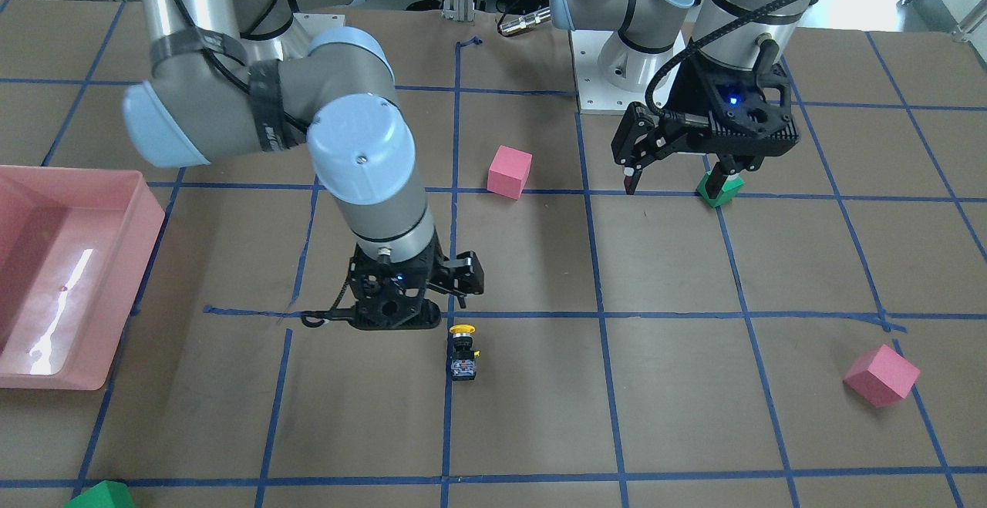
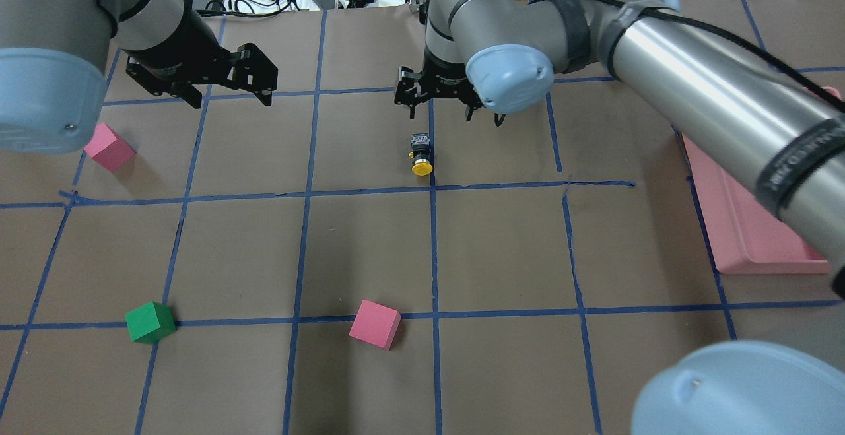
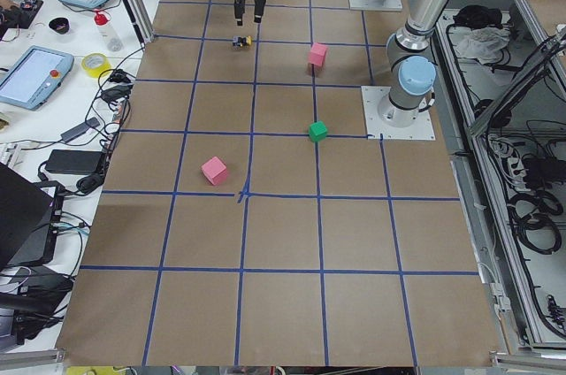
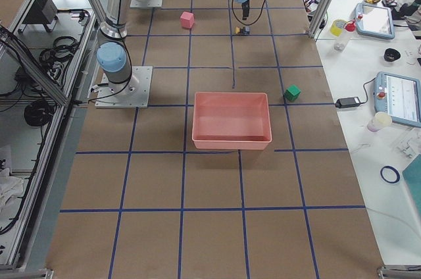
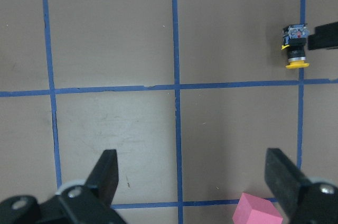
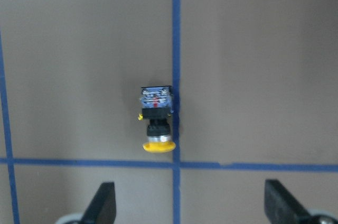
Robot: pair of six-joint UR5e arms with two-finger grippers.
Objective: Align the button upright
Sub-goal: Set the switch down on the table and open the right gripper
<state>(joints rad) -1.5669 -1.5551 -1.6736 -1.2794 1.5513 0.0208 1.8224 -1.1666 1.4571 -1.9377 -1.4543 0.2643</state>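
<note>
Currently the button [image 6: 157, 121] lies on its side on the table [image 6: 68, 49], cap toward the right gripper [image 6: 193, 203], below and just ahead of it. That gripper hangs above, empty, jaws spread wide across the button's axis, probably to pinch its sides. Left gripper [image 5: 195, 179] is equally wide and empty, with the button well apart from it. Brown paper, blue tape grid [image 6: 176, 34], 1 pink tray [image 4: 230, 142]. The side bench [image 4: 358, 160] seems to hold 2 tablets [image 4: 402, 98].

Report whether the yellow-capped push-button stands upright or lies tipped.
Tipped: the yellow-capped push-button lies on its side, cap, black body and contact block in a row along the table.
</note>
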